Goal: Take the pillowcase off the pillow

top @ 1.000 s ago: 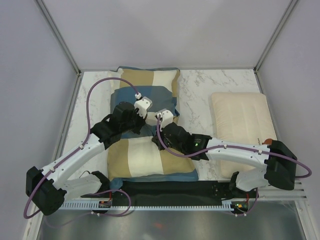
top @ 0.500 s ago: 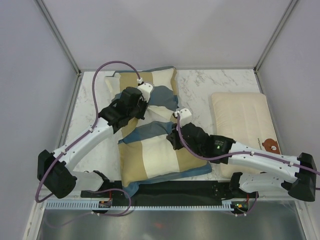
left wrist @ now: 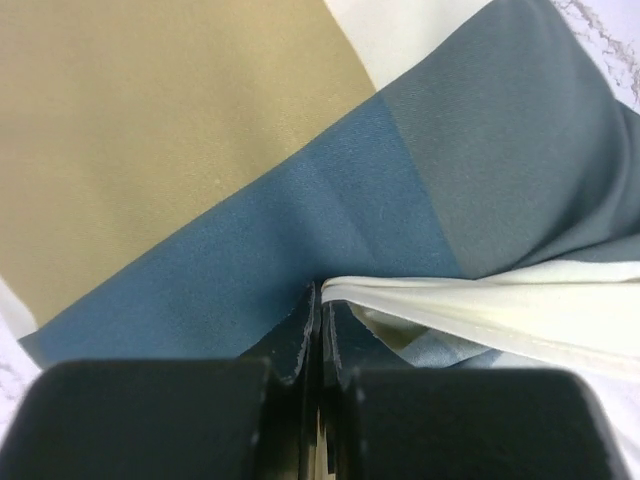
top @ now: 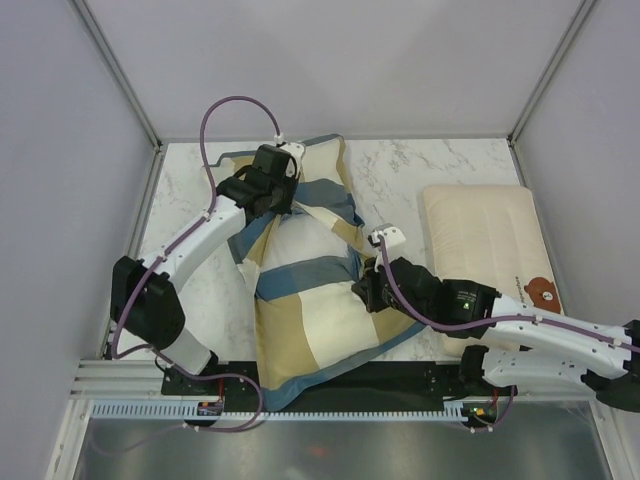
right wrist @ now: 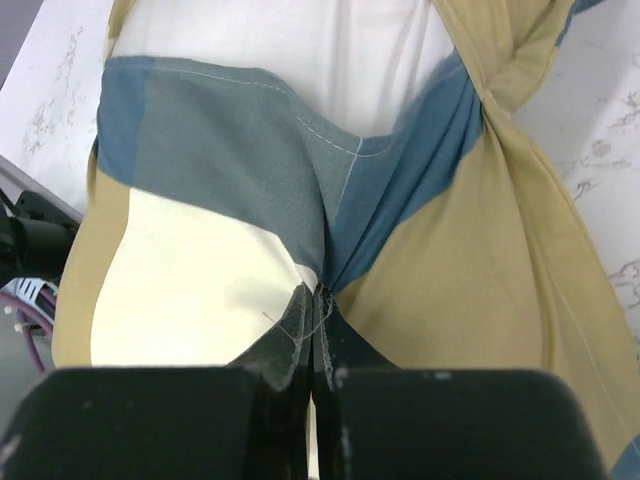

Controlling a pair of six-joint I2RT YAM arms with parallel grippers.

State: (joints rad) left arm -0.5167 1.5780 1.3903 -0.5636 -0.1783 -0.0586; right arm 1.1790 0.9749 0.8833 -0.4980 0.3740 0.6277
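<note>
High rear overview, downward; both wrist views tight on the shared pillowcase (top: pixel 300 330)

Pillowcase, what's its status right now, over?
Left gripper, right gripper: jaws shut on pillowcase. Pillow still mostly inside. Bear-print pillow lies apart, right side.

Matt woven cloth pillowcase (top: pixel 310 300)
</note>
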